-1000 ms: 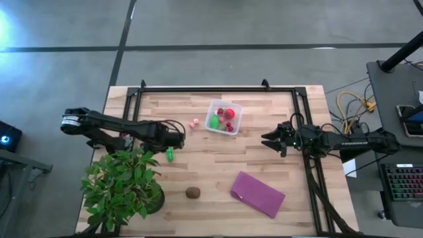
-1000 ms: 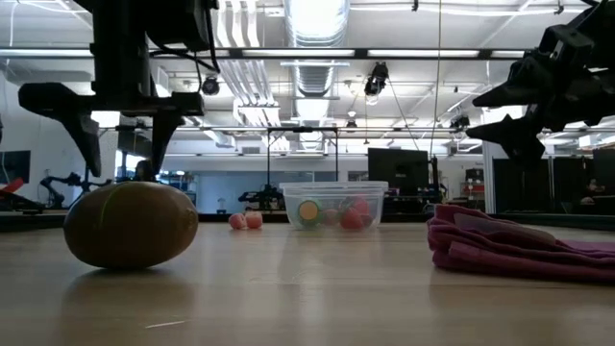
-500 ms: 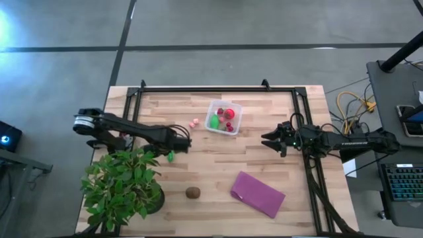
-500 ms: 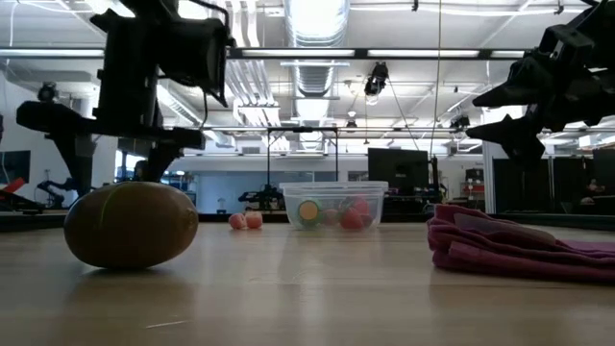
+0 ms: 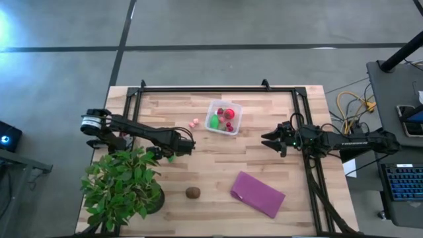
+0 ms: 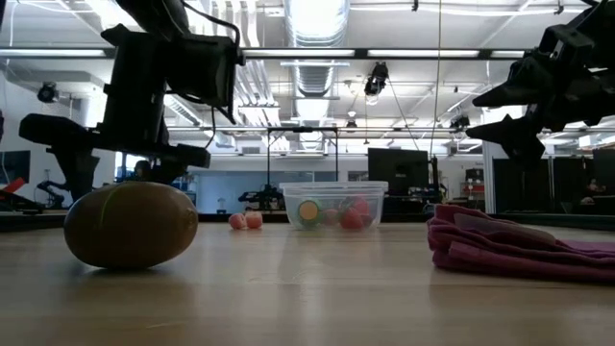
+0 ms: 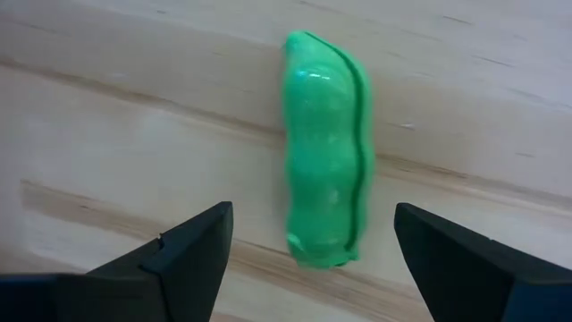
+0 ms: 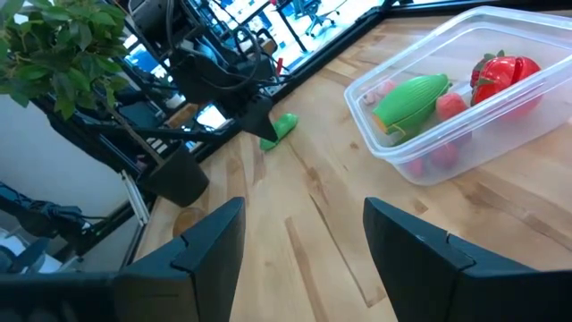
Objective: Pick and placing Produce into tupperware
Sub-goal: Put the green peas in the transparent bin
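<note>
the light wooden table stands on grey concrete floor. the left gripper hangs spread over a green pea pod lying left of the clear tub; the right gripper, half spread and empty, waits at the right.

Green pod: mostly hidden under the left claw from above.
Tub contents: blurred, perhaps six pieces.

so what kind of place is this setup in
Probably a robotics lab or open workshop. The low view shows exposed ceiling ducts and strip lights over a big open room, and the high view shows a wooden workbench on a bare concrete floor with a keyboard beside it.
</note>
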Robot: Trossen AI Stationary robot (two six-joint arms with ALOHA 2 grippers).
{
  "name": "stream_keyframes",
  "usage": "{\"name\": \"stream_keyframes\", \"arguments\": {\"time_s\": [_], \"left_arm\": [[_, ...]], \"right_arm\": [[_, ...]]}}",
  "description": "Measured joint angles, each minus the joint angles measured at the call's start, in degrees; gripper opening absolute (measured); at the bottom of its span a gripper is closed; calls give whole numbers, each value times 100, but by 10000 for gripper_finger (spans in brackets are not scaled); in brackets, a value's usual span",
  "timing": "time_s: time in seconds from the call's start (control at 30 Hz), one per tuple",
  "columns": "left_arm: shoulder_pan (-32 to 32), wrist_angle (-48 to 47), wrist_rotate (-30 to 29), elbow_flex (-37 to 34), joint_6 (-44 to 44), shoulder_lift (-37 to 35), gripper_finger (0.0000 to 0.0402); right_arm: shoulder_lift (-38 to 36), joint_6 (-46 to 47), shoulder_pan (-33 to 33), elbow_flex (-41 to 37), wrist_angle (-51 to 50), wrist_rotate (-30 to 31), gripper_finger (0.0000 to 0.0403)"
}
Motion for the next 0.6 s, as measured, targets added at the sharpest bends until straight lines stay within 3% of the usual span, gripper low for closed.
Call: {"name": "stream_keyframes", "arguments": {"time_s": [0.6], "left_arm": [[0, 232, -428, -26, 1, -44, 295]], "right_arm": [[-1, 1, 0, 2, 0, 0, 219]]}}
